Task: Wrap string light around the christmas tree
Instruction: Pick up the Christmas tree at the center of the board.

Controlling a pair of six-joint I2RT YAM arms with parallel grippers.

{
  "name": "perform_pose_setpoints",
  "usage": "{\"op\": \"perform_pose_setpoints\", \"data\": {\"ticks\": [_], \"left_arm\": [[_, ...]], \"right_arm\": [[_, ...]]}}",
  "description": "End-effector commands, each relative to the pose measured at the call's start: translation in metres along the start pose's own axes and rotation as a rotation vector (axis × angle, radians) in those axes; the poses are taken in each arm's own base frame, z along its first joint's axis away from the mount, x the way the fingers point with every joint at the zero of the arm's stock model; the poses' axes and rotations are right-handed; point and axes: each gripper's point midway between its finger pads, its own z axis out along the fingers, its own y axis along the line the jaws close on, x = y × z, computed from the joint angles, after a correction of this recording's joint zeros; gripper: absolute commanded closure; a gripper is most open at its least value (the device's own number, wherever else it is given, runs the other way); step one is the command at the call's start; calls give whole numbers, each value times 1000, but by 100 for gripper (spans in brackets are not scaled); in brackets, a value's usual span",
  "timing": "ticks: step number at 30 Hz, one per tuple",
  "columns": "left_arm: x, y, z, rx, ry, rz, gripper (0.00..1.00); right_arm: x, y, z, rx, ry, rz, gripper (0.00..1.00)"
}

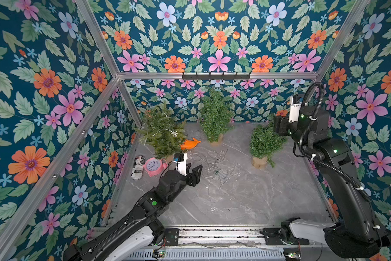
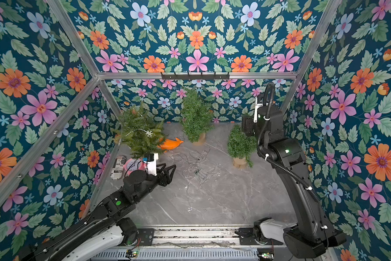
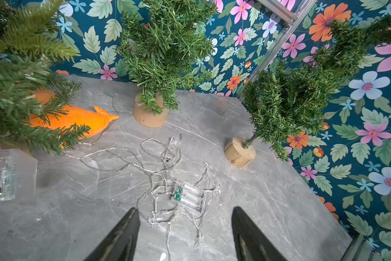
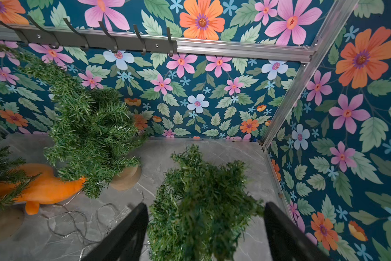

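String light (image 1: 219, 171) lies in both top views (image 2: 197, 172) as a loose tangle of thin clear wire on the grey marble-patterned table (image 1: 246, 198), in the open space between three small artificial trees. The left tree (image 1: 162, 133) already carries a strand with a white snowflake across its needles. The middle tree (image 1: 214, 115) stands by the back wall, and the right tree (image 1: 265, 141) stands on a round wooden base. An orange plush toy (image 1: 190, 143) lies beside the left tree, with a pink alarm clock (image 1: 153, 166) and a printed can (image 1: 138, 167) nearer the side wall. The left gripper (image 1: 195, 169) hangs just beside the tangle, fingers spread, holding nothing. The right arm (image 1: 307, 122) reaches over the right tree's crown.

From the left wrist, the wire loops carry small clear star shapes. A transparent battery box (image 3: 187, 196) with a green circuit board sits among them. The left gripper (image 3: 185, 209) shows two black fingers wide apart above the tangle, clear of it. The two bare trees have bristly, tinsel-like needles and pale wood-disc bases.

From the right wrist, the right gripper (image 4: 204, 204) is spread wide, with the bushy crown of the right tree (image 4: 201, 226) between its fingers. Needles reach close to both fingers, but I cannot tell whether they touch.
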Motion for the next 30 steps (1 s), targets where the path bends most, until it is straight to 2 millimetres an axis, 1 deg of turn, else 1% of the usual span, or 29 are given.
{"op": "perform_pose_setpoints", "data": {"ticks": [1, 5, 7, 12, 16, 20, 24, 30], "left_arm": [[-2, -1, -1, 3, -2, -12, 33], [-4, -2, -2, 1, -2, -21, 33], [-5, -3, -2, 6, -4, -26, 33], [-7, -5, -1, 11, -7, -32, 33], [-6, -8, 4, 20, 6, -46, 33], [-9, -11, 6, 14, 19, -52, 33], [-15, -17, 8, 32, 13, -65, 33], [-15, -21, 14, 45, 27, -82, 33]], "right_arm": [[6, 1, 3, -11, 23, 18, 29], [8, -1, 3, -7, 25, 27, 43], [6, -1, 1, -12, 18, 32, 49], [0, -5, -3, 0, -1, 38, 66], [-9, -6, -10, -6, -40, 53, 81], [-24, -7, -20, -19, -102, 56, 99], [-42, -7, -31, -41, -154, 72, 100], [-64, -4, -40, -70, -219, 79, 100]]}}
